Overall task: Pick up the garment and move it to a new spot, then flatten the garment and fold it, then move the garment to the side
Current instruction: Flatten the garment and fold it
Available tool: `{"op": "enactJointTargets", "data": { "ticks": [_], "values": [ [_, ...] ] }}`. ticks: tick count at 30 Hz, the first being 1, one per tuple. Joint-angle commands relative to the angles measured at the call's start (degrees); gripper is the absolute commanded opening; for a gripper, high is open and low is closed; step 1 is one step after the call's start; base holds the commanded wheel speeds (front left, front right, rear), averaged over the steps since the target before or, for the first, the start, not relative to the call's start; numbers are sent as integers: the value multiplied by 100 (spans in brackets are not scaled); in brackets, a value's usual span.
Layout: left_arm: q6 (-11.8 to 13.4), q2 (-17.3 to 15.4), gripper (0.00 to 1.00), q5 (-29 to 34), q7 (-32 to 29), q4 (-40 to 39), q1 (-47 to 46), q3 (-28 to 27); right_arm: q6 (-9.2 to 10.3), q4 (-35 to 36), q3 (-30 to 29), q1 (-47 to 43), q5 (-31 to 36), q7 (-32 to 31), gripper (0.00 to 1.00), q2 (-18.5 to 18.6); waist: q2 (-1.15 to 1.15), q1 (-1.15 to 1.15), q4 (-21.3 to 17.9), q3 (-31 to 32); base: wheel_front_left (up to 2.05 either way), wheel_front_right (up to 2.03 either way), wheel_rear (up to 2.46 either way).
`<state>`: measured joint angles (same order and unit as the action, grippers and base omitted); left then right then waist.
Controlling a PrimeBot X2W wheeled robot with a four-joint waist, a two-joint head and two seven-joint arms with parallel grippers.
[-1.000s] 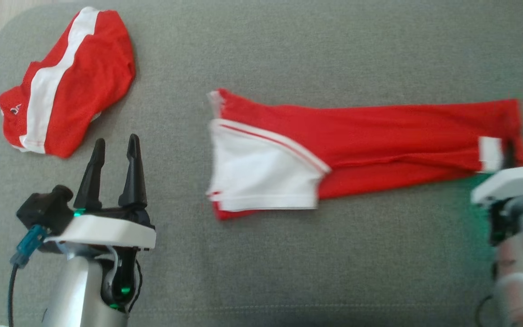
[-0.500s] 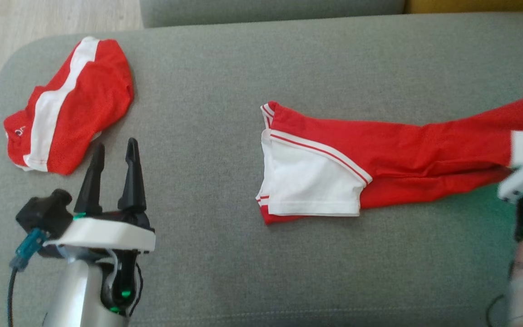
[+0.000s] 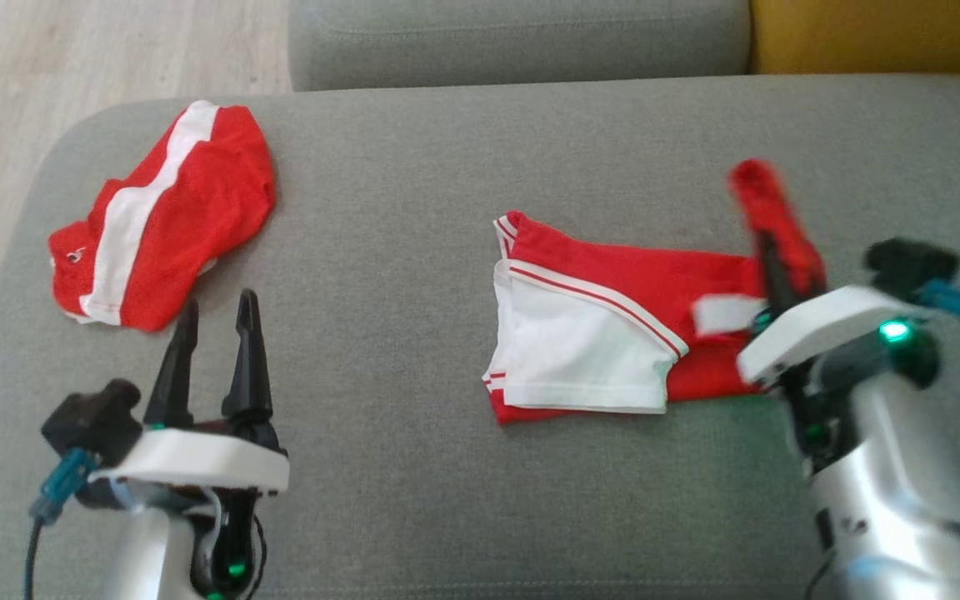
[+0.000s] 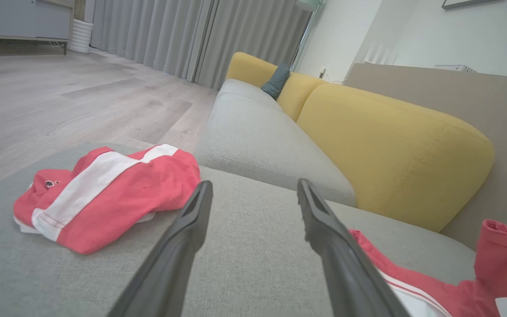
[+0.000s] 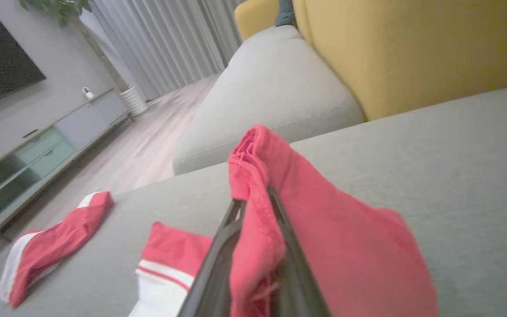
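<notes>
The red garment with a white panel lies folded lengthwise on the grey sofa seat, right of centre. My right gripper is shut on the garment's right end, holding it up above the lying part; a bunch of red cloth sticks out past the fingertips. In the right wrist view the red cloth is pinched between the two fingers and drapes to the right. My left gripper stands open and holds nothing at the lower left, well clear of the garment.
A second red garment with a white stripe lies crumpled at the seat's far left, just beyond my left gripper. A grey cushion and a yellow cushion lie behind. Wooden floor borders the left edge.
The head camera has tilted up. My right gripper has lifted the garment's right end and carried it leftward over the rest, so the long red strip now looks much shorter. The left gripper stayed put.
</notes>
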<state>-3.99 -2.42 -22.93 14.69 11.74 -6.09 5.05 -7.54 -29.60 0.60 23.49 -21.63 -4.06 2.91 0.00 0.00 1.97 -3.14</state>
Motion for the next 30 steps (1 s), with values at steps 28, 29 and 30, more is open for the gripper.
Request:
{"op": "enactJointTargets", "data": {
  "ticks": [28,29,30],
  "values": [
    [11,-46,100,-71,30,35,-173,127,5,-1297,4075,729,-2607,1483,100,-3,0,0,603,-230,0,0,0],
    [12,-46,100,-75,30,40,-175,127,5,-1300,4204,739,-2686,1494,100,-3,0,0,606,-227,0,0,0],
    [15,-46,100,-78,30,44,-174,125,5,-1300,4317,750,-2773,1502,100,-3,0,0,606,-223,0,0,0]
  ]
}}
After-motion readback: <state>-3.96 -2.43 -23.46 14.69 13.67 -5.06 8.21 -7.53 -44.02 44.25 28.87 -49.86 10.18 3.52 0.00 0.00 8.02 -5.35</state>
